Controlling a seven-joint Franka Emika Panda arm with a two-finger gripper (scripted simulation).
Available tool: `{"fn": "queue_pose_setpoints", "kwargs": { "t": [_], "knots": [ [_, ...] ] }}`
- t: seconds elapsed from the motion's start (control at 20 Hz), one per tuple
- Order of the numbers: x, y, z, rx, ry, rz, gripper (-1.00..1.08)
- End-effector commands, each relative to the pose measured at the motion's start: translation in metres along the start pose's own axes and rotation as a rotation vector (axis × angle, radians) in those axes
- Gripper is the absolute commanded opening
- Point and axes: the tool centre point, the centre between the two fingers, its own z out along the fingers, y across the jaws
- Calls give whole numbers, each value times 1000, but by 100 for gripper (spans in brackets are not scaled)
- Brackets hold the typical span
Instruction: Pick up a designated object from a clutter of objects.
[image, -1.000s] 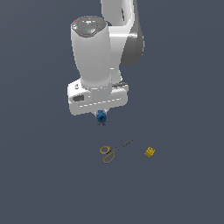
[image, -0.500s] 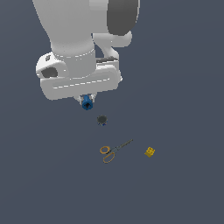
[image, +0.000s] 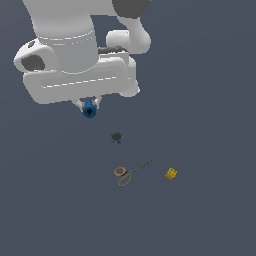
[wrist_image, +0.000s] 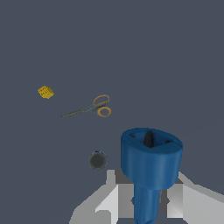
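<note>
Well above the bench (image: 210, 100), my fingers (wrist_image: 111, 199) clamp the bright blue toy bolt (image: 89, 109); risen since a second ago, pickup looks done.

blue toy bolt – held in jaws, aloft | knob (image: 116, 136), scissors (image: 131, 172), yellow block (image: 171, 173) – below, apart

The end effector (image: 89, 106) has climbed and swung toward the exterior view's left, carrying the blue toy bolt clamped between its fingers. The dark grey knob (image: 116, 136), hidden under the end effector a second ago, now lies exposed on the bench, well below it.
</note>
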Motion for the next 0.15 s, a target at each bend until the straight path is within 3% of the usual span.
{"fn": "queue_pose_setpoints", "kwargs": {
  "t": [0.0, 0.1],
  "knots": [
    [1, 2, -4, 0, -1, 0, -100],
    [1, 2, -4, 0, -1, 0, -100]
  ]
}}
